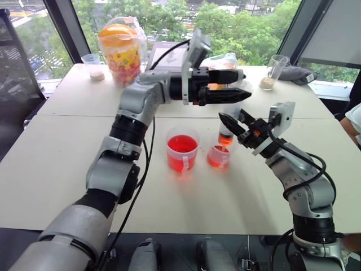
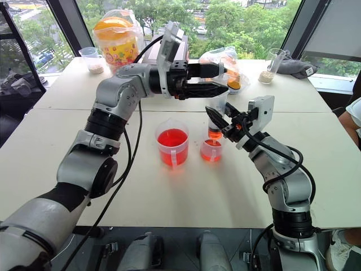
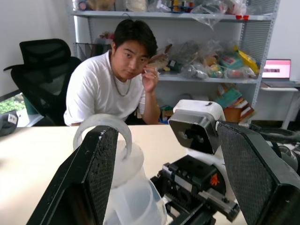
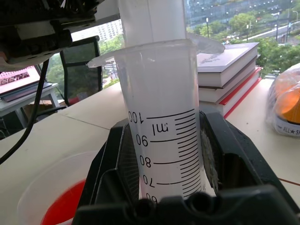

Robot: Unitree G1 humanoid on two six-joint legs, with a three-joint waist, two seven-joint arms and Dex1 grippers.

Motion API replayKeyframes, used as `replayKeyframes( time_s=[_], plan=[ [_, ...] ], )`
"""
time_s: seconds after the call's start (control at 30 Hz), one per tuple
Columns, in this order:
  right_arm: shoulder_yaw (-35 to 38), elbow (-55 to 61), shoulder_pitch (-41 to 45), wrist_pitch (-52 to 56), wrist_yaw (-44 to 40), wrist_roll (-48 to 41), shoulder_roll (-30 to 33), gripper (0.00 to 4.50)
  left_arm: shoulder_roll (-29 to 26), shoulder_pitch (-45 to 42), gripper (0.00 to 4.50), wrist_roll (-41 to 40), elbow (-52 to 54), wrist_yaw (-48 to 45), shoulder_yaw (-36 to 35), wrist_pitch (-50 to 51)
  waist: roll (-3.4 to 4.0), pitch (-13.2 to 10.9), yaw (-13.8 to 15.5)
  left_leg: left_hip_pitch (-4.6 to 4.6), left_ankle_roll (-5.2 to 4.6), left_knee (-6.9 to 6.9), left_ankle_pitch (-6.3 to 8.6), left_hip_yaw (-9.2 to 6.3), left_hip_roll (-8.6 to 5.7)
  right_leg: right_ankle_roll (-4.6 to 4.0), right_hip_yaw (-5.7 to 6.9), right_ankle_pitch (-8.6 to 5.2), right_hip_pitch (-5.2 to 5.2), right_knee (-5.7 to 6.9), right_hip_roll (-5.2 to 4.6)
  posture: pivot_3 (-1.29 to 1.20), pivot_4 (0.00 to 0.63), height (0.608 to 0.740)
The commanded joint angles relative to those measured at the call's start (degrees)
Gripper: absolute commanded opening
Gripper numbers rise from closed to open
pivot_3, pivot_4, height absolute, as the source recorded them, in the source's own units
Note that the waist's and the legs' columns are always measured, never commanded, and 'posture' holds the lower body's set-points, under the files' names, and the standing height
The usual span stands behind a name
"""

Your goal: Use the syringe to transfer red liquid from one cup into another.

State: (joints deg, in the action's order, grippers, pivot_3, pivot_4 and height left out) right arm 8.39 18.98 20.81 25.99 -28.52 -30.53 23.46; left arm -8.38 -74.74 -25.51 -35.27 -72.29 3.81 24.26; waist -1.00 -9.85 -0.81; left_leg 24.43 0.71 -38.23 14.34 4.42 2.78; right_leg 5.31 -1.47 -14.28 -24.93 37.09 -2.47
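Red liquid (image 1: pixel 181 145) fills the larger cup (image 1: pixel 182 148) (smaller cup (image 1: pixel 218 156) too).

1. I get plain daylight from the windows (image 1: pixel 237 22) behind the table (image 1: pixel 51 169); the trees outside are bright but not washed out.
2. On the tabletop, shadows are soft and fall toward me, away from those windows.
3. The larger cup (image 1: pixel 182 148) glows red-orange, lit through from behind, and casts a faint reddish patch on the table at its base.
4. In my left wrist view, the near fingers (image 3: pixel 89 178) and the clear plunger top between them are soft; the person (image 3: pixel 117 79) beyond is sharp.
5. In my right wrist view, the syringe (image 4: pixel 161 140) scale reads crisply; the table's far side is slightly hazy.
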Motion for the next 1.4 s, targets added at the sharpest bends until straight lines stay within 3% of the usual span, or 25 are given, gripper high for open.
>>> replayKeyframes(
  time_s=[0.03,0.17,0.9,1.13,1.3,1.4],
  plan=[
    [0.3,3.4,1.6,-0.4,0.0,-0.7,0.4,1.49,1.1,-1.9,2.01,0.0,0.4,-0.6,-0.1,-0.4,0.00,0.0,-0.1,0.00,0.00,0.00,0.00,0.00,0.00,0.00,0.00,0.00,0.00,0.00,0.00,0.00,0.150,0.740],
    [0.2,3.7,1.8,-0.1,-0.1,-0.8,0.8,1.49,1.5,-1.4,0.04,0.6,0.6,-0.6,0.0,-0.6,0.00,0.0,0.0,0.00,0.00,0.01,0.00,-0.03,0.00,0.00,0.01,0.00,0.00,0.01,0.02,0.00,0.150,0.740],
    [7.9,8.7,11.9,8.8,3.5,-10.0,6.0,1.49,1.5,8.9,0.01,3.8,6.2,-0.5,4.5,1.9,0.00,0.0,0.1,0.01,0.00,0.01,0.00,-0.04,0.00,0.00,0.01,0.00,0.00,0.00,-0.01,0.00,0.150,0.740],
    [8.1,8.4,11.5,9.6,3.1,-10.5,7.1,1.49,1.6,11.2,0.01,3.2,9.9,1.6,4.5,4.1,0.00,0.0,0.1,0.01,0.00,0.00,0.00,-0.03,0.00,0.00,0.01,0.00,0.00,0.00,-0.02,0.00,0.150,0.740],
    [7.0,8.6,8.5,11.0,1.5,-11.2,8.1,1.49,0.6,8.8,0.01,0.9,9.8,4.3,0.5,5.9,0.00,0.0,0.1,0.01,0.00,0.00,0.00,-0.04,0.00,0.00,0.01,0.00,0.00,0.01,-0.01,0.00,0.150,0.740],
    [6.2,8.6,6.7,11.4,0.9,-11.5,8.3,1.49,-1.1,8.1,0.92,-1.3,11.2,5.1,-2.2,7.9,0.00,0.0,0.1,0.01,0.00,0.00,0.00,-0.03,0.00,0.00,0.00,0.00,0.00,0.00,-0.01,0.00,0.150,0.740]
  ],
)
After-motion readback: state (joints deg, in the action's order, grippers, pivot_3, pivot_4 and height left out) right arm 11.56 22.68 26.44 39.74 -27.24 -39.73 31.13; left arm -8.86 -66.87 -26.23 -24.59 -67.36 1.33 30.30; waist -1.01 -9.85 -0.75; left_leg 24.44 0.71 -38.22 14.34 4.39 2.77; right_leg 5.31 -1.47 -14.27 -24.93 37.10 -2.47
